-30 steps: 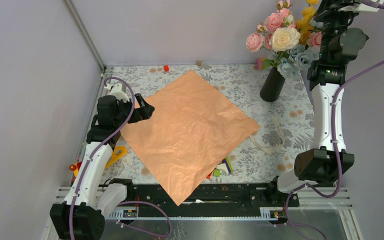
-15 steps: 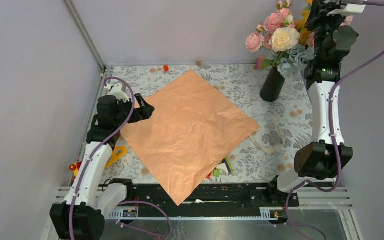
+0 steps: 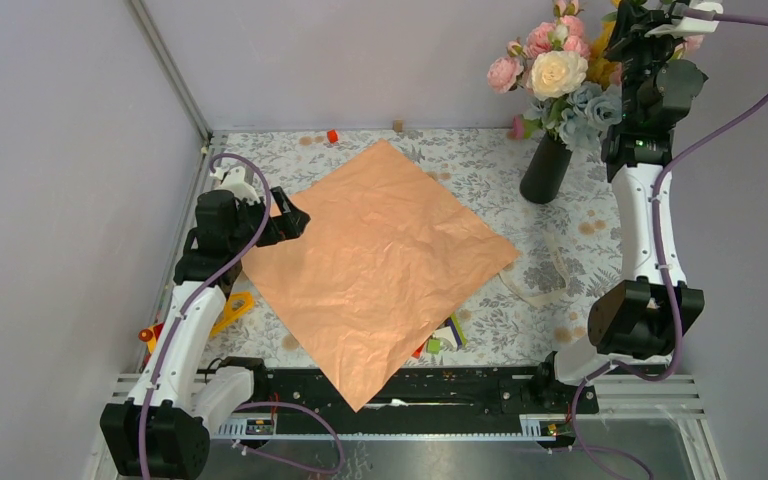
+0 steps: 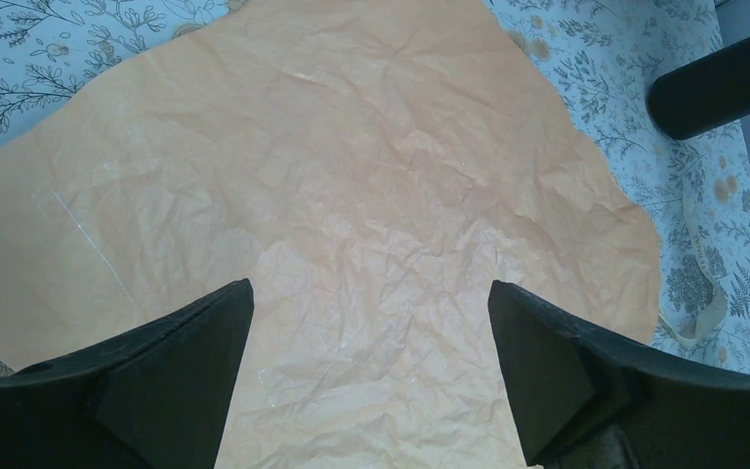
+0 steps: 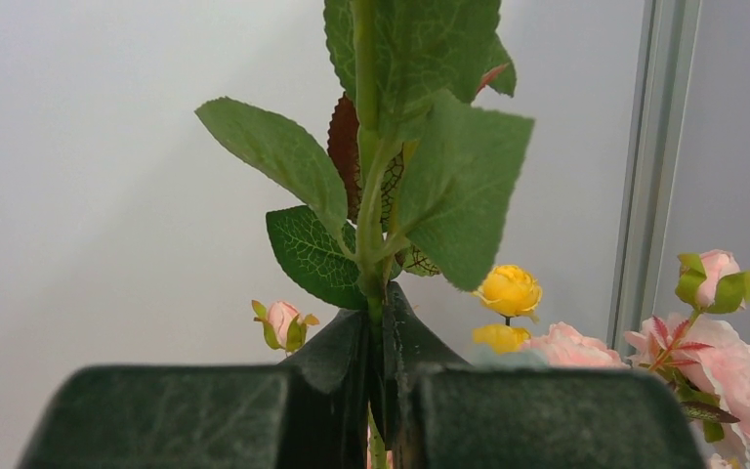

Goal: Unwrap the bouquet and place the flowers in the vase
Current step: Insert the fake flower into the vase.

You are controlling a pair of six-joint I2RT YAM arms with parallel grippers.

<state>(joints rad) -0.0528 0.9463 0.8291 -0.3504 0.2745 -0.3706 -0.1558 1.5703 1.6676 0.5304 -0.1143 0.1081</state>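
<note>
Worktop (image 3: 460,160) under a floral-print covering — far edge: small red piece (image 3: 332,135) and tan piece (image 3: 397,125); left edge: yellow object (image 3: 237,304); near edge — green and red scraps (image 3: 438,343).

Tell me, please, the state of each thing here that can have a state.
paper: unwrapped, spread flat, crinkled.
flowers: upright bunch over the vase mouth, one leafy stem clamped.
vase: upright, to the right of the paper.
ribbon: untied, lying loose to the right of the paper.
left gripper: open, well above the paper's left corner.
right gripper: shut on a flower stem.
</note>
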